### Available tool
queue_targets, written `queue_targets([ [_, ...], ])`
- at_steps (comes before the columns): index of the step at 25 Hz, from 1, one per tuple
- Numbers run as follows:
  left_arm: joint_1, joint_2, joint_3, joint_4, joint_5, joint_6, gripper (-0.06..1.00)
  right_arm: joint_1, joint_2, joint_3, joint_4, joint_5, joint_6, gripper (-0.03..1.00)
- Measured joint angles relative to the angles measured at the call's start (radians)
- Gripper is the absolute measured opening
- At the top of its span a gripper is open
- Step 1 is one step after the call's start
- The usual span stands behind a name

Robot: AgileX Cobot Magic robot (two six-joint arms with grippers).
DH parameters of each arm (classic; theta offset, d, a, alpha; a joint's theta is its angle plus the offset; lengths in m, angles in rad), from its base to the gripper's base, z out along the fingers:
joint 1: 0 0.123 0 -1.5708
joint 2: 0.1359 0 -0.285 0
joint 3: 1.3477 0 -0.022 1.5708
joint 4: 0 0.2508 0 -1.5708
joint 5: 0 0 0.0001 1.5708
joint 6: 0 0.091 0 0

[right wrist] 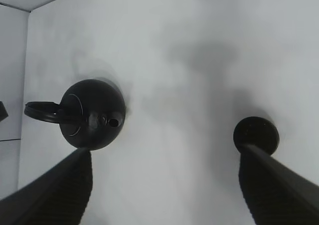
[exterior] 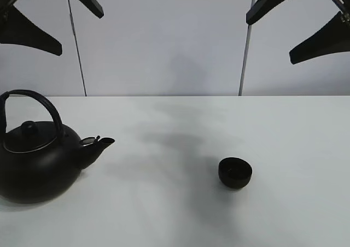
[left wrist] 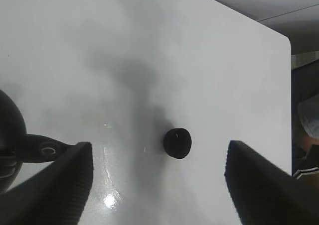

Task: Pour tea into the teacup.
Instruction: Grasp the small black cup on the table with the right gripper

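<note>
The small matte-black teacup [exterior: 235, 172] stands upright on the white table, right of the middle. The big black kettle [exterior: 35, 162] with an arched handle stands at the left, its spout pointing toward the teacup. My left gripper [exterior: 80, 34] and right gripper [exterior: 270, 39] hang high above the table's back corners, both open and empty. The left wrist view shows the teacup [left wrist: 177, 143] between the open fingers of the left gripper [left wrist: 157, 148], far below, and the kettle's spout [left wrist: 42, 149]. The right wrist view shows the kettle [right wrist: 92, 114], the teacup [right wrist: 255, 134] and the open right gripper [right wrist: 164, 150].
The white table [exterior: 180, 214] carries only the kettle and the teacup. A pale wall with two vertical seams stands behind it. The table's far corner [left wrist: 284, 38] and a dark area beyond it show in the left wrist view.
</note>
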Motion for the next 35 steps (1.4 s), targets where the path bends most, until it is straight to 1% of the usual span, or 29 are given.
queue_targets([
  [6,0.000,0.000,0.000,0.000,0.000,0.000,0.53,0.000,0.000,0.000,0.000,-0.004,-0.002,0.56],
  [9,0.000,0.000,0.000,0.000,0.000,0.000,0.53,0.000,0.000,0.000,-0.001,-0.003,-0.030,0.56],
  [12,0.000,0.000,0.000,0.000,0.000,0.000,0.53,0.000,0.000,-0.001,-0.027,0.016,-0.042,0.56],
  [15,0.000,0.000,0.000,0.000,0.000,0.000,0.53,0.000,0.002,-0.027,-0.072,0.068,-0.045,0.56],
  [18,0.000,0.000,0.000,0.000,0.000,0.000,0.53,0.000,0.002,-0.087,-0.135,0.126,-0.041,0.54],
  [22,0.000,0.000,0.000,0.000,0.000,0.000,0.53,0.000,0.002,-0.167,-0.238,0.188,-0.004,0.53],
  [24,0.000,0.000,0.000,0.000,0.000,0.000,0.53,0.007,0.002,-0.183,-0.281,0.208,0.009,0.52],
  [26,0.000,0.000,0.000,0.000,0.000,0.000,0.53,0.036,0.004,-0.185,-0.325,0.214,0.019,0.52],
  [28,0.000,0.000,0.000,0.000,0.000,0.000,0.53,0.096,0.017,-0.185,-0.370,0.215,0.034,0.52],
  [32,0.000,0.000,0.000,0.000,-0.001,0.000,0.53,0.221,0.101,-0.186,-0.459,0.210,0.106,0.52],
  [35,0.000,0.000,0.000,0.000,-0.001,0.000,0.53,0.289,0.186,-0.186,-0.535,0.196,0.147,0.52],
])
